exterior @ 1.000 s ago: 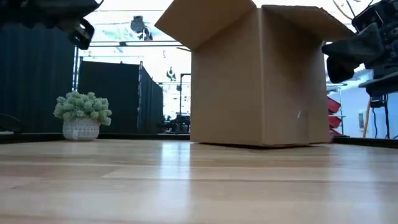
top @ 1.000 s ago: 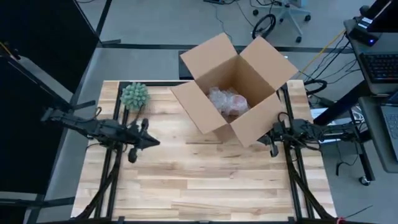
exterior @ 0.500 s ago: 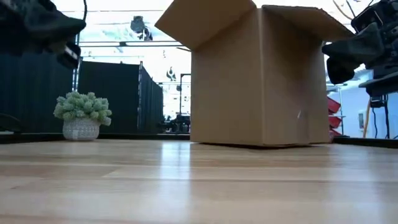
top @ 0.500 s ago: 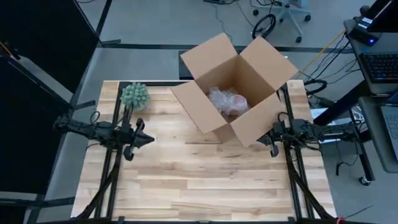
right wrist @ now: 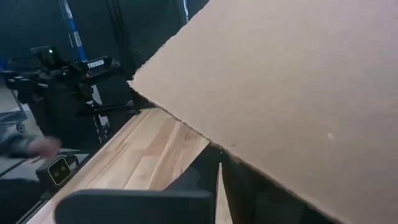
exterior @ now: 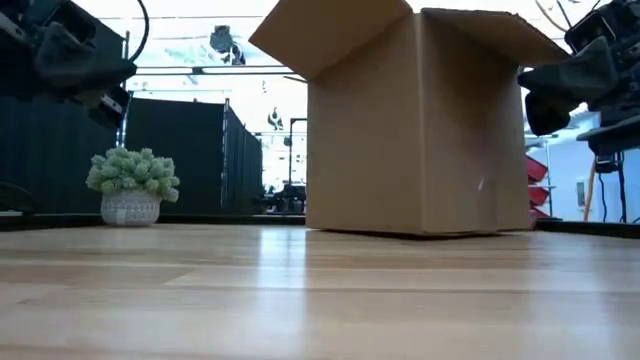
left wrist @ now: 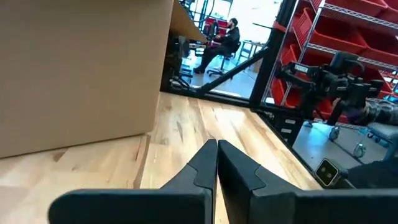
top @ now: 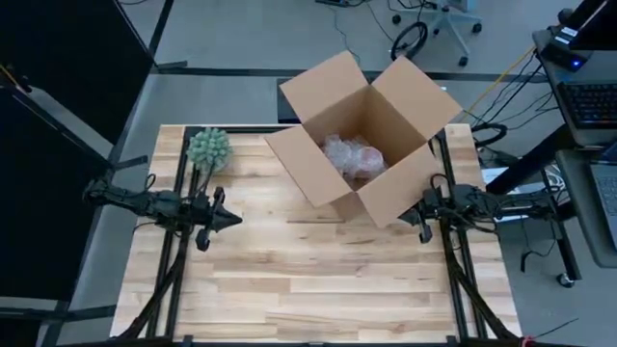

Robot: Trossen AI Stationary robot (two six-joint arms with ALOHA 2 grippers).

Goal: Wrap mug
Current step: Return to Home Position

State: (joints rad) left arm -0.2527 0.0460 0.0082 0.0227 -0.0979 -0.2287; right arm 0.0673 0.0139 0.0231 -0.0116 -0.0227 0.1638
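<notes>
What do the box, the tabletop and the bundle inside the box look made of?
Box: matte brown cardboard, with creased flaps. Tabletop: pale jointed wood strips, lightly glossy, mirroring the box in the low view. Bundle: clear crinkly film, probably bubble wrap, over something orange-pink.

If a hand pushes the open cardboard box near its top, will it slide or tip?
The cardboard box probably slides: wide base on a smooth table. Likely light, holding only bubble-wrapped bundles. Its open flaps would probably bend.

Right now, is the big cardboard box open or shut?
Open. From above, the flaps of the cardboard box spread outward, and a bubble-wrapped bundle shows inside it.
</notes>
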